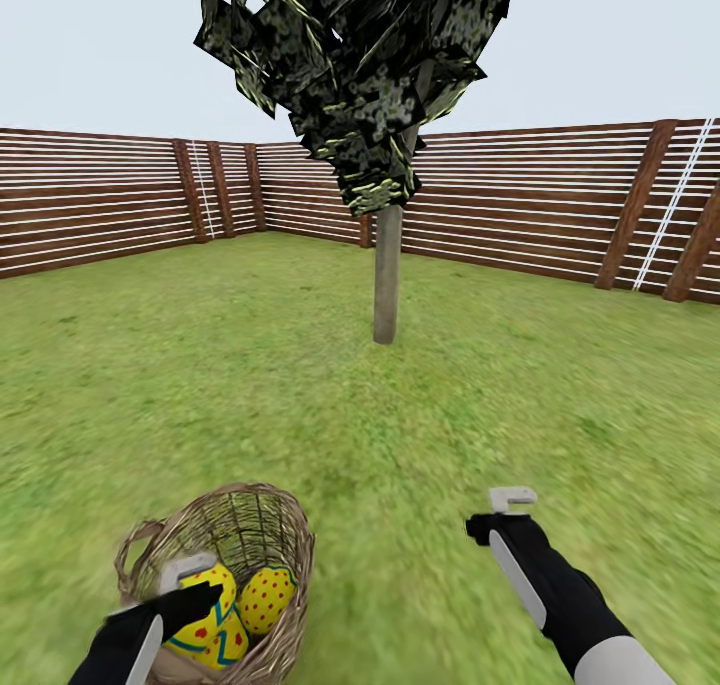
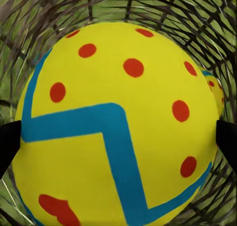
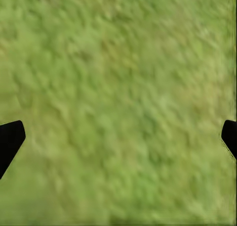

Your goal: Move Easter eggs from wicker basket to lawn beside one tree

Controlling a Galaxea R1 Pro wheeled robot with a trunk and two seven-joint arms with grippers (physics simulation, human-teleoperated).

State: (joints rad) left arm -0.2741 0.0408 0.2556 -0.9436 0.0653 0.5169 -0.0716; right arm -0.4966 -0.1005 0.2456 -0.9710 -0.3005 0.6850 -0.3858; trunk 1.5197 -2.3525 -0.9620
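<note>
The wicker basket stands on the lawn at the lower left of the head view. Yellow eggs lie inside it: one with a blue zigzag and a red-dotted one beside it. I cannot make out a third. My left gripper reaches into the basket, open, its fingertips on either side of a large dotted egg. Another egg peeks out behind that one. My right gripper hangs open over bare grass. The tree rises straight ahead, pale trunk under a dark crown.
A brown slatted fence encloses the garden behind the tree and along the left side. Open grass stretches between the basket and the trunk and around my right arm.
</note>
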